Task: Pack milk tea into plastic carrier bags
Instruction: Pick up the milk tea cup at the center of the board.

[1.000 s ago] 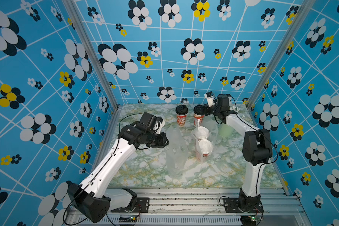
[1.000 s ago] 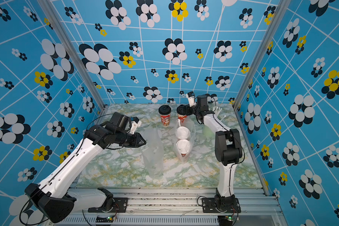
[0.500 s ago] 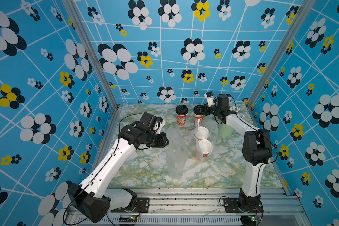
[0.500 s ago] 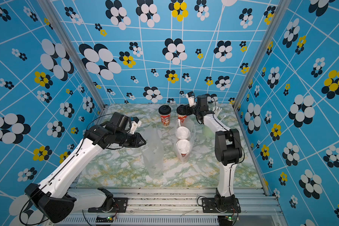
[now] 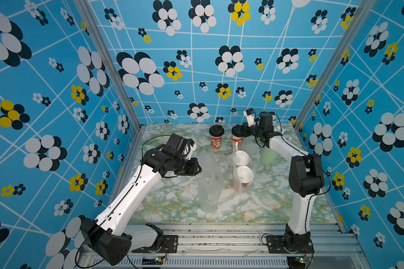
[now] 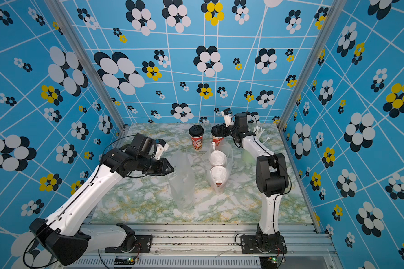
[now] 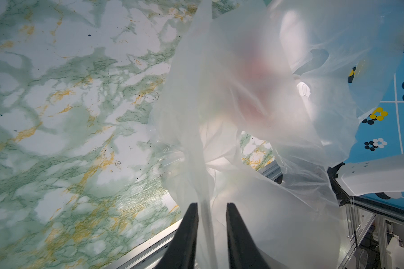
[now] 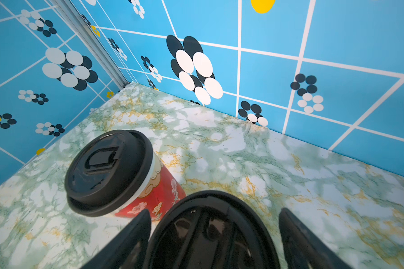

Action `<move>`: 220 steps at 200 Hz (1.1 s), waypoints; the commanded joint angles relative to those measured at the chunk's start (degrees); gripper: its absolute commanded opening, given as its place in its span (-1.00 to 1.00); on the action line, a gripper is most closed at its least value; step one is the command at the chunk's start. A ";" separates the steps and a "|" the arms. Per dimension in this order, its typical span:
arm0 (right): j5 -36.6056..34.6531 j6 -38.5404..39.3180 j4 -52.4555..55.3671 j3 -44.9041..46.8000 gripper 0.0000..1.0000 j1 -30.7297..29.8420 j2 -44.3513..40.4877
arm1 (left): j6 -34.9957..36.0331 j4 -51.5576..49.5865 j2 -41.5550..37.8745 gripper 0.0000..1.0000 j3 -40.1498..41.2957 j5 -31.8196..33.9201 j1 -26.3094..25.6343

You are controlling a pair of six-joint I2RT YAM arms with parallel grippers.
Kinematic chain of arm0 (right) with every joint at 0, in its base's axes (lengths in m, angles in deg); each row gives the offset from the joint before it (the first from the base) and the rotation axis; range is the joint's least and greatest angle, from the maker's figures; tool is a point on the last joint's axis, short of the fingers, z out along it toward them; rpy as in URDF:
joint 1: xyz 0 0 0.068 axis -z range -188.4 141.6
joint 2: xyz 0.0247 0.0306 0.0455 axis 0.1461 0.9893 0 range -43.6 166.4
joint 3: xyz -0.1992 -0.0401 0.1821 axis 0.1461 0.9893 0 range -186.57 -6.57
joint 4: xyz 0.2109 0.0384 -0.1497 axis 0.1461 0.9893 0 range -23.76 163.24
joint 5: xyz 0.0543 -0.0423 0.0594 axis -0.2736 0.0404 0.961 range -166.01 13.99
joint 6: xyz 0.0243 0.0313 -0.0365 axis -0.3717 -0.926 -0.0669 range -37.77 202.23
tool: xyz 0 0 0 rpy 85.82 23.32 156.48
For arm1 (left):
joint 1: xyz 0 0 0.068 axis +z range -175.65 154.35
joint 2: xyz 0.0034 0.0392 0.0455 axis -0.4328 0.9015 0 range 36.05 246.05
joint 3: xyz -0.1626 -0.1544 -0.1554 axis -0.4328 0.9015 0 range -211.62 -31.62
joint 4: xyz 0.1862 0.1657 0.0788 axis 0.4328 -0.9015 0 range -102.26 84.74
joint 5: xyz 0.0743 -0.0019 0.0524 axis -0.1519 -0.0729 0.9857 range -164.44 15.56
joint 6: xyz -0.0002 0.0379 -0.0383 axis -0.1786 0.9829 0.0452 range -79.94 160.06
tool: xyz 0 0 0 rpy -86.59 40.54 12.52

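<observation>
Obs: target cup [image 5: 237,141], black lid, stands upright on table [image 5: 173,200] just behind full bag [image 5: 256,151]; long axis vertical; right gripper [image 8: 214,213] reaches in level from the side, jaws wide, one either side of the lid, a gap showing on one side, so straddling, not clamped. The cup sits squarely between the jaws, so closing looks like the next call; right arm far nearer than left. Also behind full bag: second black-lid cup [image 5: 216,139], near the target, apart from it. Just beside full bag, on left arm's side: empty bag [image 5: 209,184]; left gripper [image 7: 211,206] narrow, a fold of its film between the jaws, judged pinched. On full bag's other side: straw cup [image 5: 268,154]. Count: cups 4 (2 black-lid loose, 2 white-lid in full bag), bags 2, straw cup 1
</observation>
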 commanded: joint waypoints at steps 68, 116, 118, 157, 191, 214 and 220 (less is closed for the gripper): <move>-0.24 4.70 2.25 2.84 0.71 -0.33 1.34 | -0.95 -0.74 0.14 -0.49 -0.97 -0.40 0.58; -1.75 6.72 3.32 3.09 0.69 -0.51 1.32 | -1.15 -0.62 0.14 -0.48 -0.78 -0.73 0.60; -2.02 6.86 3.27 3.09 0.69 -0.55 1.24 | -1.18 -0.60 0.18 -0.49 -0.81 -0.83 0.64; -5.26 8.18 1.63 4.54 0.71 -0.88 -1.19 | -1.32 -0.65 0.10 -0.49 -0.87 -0.71 0.59; -5.66 8.18 0.76 4.55 0.75 -0.96 -2.75 | -1.43 -0.51 0.04 -0.49 -0.69 -0.71 0.63; -5.48 7.85 0.85 4.36 0.80 -0.99 -2.83 | -1.51 -0.44 -0.08 -0.49 -0.50 -0.80 0.66; -5.56 7.77 0.76 4.32 0.82 -1.03 -2.88 | -1.46 -0.43 -0.09 -0.49 -0.50 -0.80 0.62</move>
